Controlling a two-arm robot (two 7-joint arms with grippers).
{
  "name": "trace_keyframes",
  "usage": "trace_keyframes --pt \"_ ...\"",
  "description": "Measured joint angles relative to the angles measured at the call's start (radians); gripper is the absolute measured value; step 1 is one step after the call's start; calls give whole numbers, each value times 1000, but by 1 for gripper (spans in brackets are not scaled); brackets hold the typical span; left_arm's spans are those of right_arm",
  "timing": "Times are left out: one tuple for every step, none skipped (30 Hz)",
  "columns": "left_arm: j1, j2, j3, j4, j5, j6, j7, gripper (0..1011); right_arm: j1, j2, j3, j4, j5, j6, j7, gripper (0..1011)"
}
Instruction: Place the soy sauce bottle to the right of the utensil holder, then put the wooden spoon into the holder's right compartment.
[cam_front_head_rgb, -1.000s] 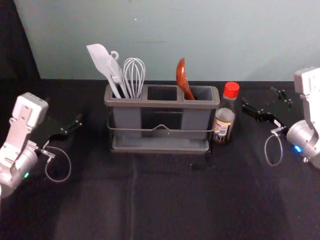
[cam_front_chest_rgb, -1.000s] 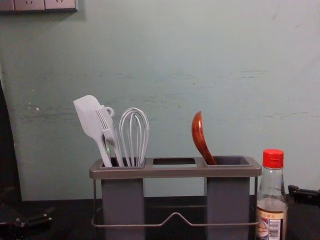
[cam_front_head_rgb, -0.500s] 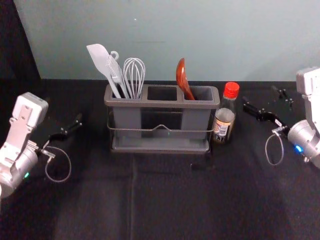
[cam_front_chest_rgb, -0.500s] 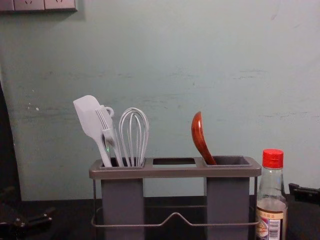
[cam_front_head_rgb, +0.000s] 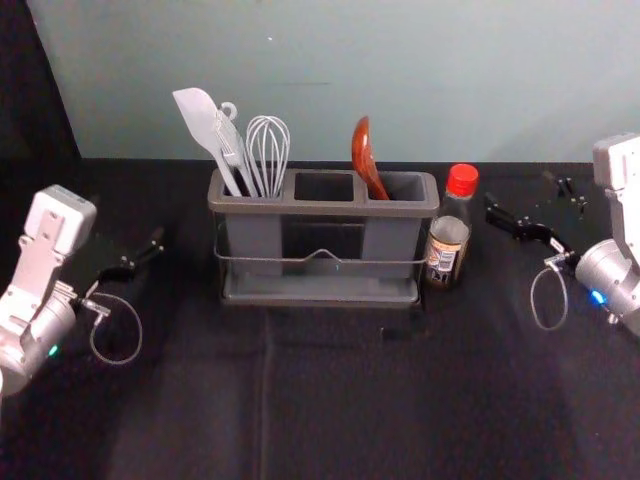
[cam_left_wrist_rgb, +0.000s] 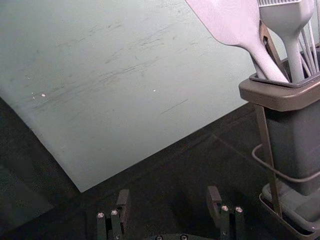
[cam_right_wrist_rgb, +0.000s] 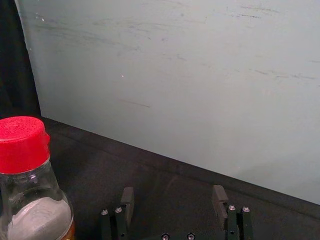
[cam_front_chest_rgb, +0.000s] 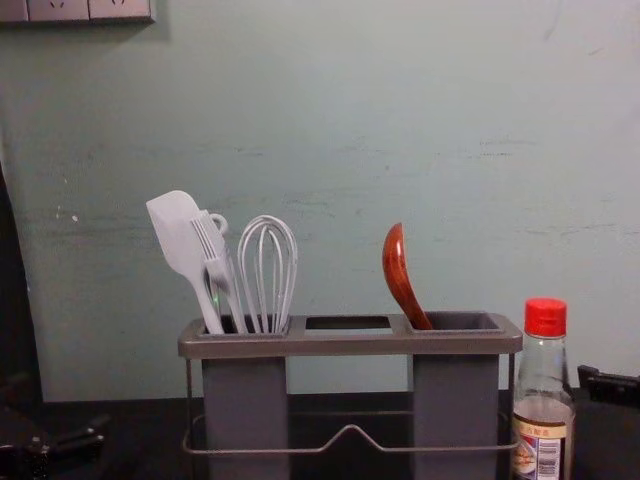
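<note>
The soy sauce bottle (cam_front_head_rgb: 448, 235), red-capped, stands upright close against the right end of the utensil holder (cam_front_head_rgb: 320, 208). The wooden spoon (cam_front_head_rgb: 366, 160) leans in the holder's right compartment, its reddish end up. My right gripper (cam_front_head_rgb: 532, 208) is right of the bottle, open and holding nothing; the right wrist view shows the right gripper (cam_right_wrist_rgb: 173, 207) with its fingers apart and the bottle (cam_right_wrist_rgb: 31, 180) beside them. To the left of the holder is my left gripper (cam_front_head_rgb: 128, 256), idle; in the left wrist view the left gripper (cam_left_wrist_rgb: 169, 207) is open around nothing.
A white spatula (cam_front_head_rgb: 205, 125), a brush and a whisk (cam_front_head_rgb: 268, 150) stand in the holder's left compartment. The middle compartment (cam_front_head_rgb: 324, 187) holds no utensil. A pale wall (cam_front_head_rgb: 450, 80) rises behind the dark table (cam_front_head_rgb: 330, 400).
The right gripper has not moved. The bottle, spoon, holder and left arm look unchanged.
</note>
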Motion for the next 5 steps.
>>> trace_keyframes --pt "0 0 0 0 0 0 0 1000 0 0 0 0 0 0 0 1003" --pt "0 0 0 0 0 0 0 1000 0 0 0 0 0 0 0 1003" --pt "0 0 0 0 0 0 0 1000 0 0 0 0 0 0 0 1003" --pt "0 0 0 0 0 0 0 1000 0 0 0 0 0 -1 0 1003" --pt "0 0 0 0 0 0 0 1000 0 0 0 0 0 -1 0 1003"
